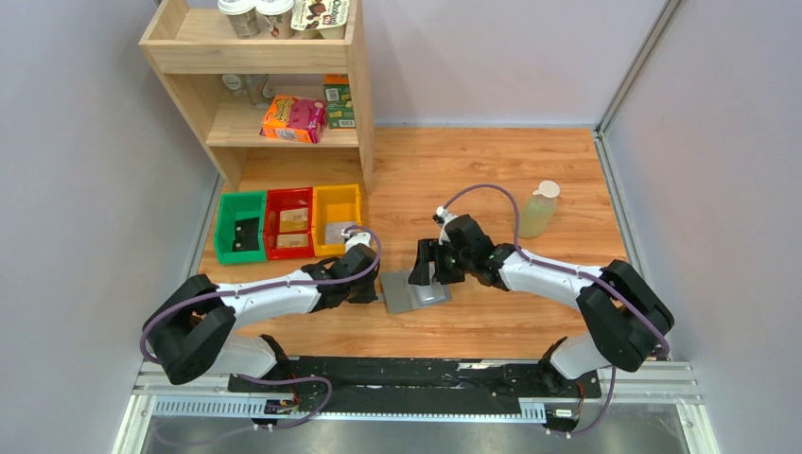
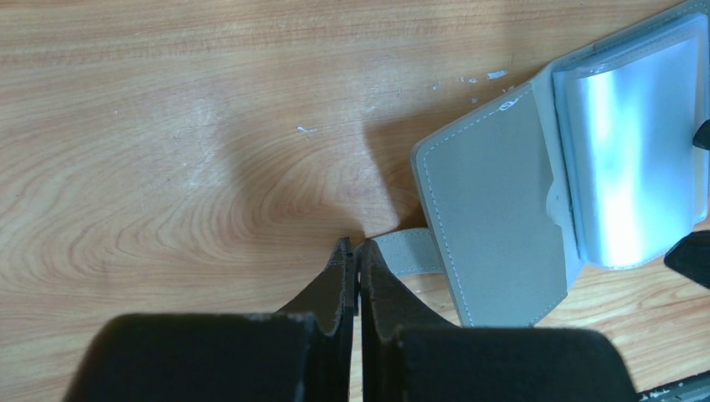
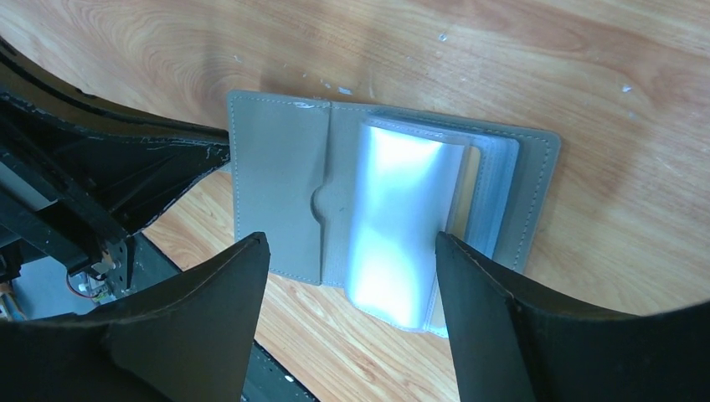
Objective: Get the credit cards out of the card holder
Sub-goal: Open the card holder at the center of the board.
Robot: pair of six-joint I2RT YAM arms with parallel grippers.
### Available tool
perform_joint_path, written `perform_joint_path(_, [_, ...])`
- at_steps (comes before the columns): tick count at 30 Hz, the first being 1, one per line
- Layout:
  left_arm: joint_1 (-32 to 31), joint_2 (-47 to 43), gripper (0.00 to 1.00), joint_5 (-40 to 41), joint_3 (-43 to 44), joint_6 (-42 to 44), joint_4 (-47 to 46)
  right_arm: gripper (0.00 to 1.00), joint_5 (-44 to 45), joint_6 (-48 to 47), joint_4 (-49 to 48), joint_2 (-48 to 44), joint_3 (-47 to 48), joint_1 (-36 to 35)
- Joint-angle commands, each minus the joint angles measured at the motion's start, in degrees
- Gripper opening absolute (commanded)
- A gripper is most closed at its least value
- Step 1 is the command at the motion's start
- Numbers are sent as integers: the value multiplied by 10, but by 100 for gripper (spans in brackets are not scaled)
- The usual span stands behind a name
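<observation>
The grey card holder lies open on the table, its pale plastic card sleeves fanned up on the right half. A tan strip of a credit card shows behind the top sleeve. My right gripper is open and hangs just above the holder, its jaws to either side of the sleeves; in the top view it is over the holder's far edge. My left gripper is shut, its tips at the end of the closing tab. I cannot tell whether the tab is pinched.
Green, red and yellow bins stand in a row at the left. Two tan cards lie in the red bin. A wooden shelf stands behind them. A pale bottle stands at the right.
</observation>
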State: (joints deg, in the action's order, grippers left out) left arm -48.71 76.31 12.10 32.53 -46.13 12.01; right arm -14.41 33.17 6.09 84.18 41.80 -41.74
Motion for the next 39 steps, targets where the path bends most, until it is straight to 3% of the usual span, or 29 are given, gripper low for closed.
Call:
perform_joint_path(1, [1, 1, 0, -13, -6, -2, -23, 75, -15, 1, -27, 11, 28, -12])
perform_joint_path(13, [1, -10, 0, -35, -33, -26, -67, 73, -82, 51, -89, 16, 34, -39])
perform_joint_path(24, [2, -120, 0, 7, -78, -50, -58, 73, -70, 52, -78, 79, 76, -93])
perform_joint_path(32, [1, -242, 12, 34, -94, -56, 6, 78, -34, 11, 8, 73, 133, -108])
perform_joint_path(39, [1, -281, 33, 28, -54, -45, 79, 88, 113, -28, 135, -12, 146, -104])
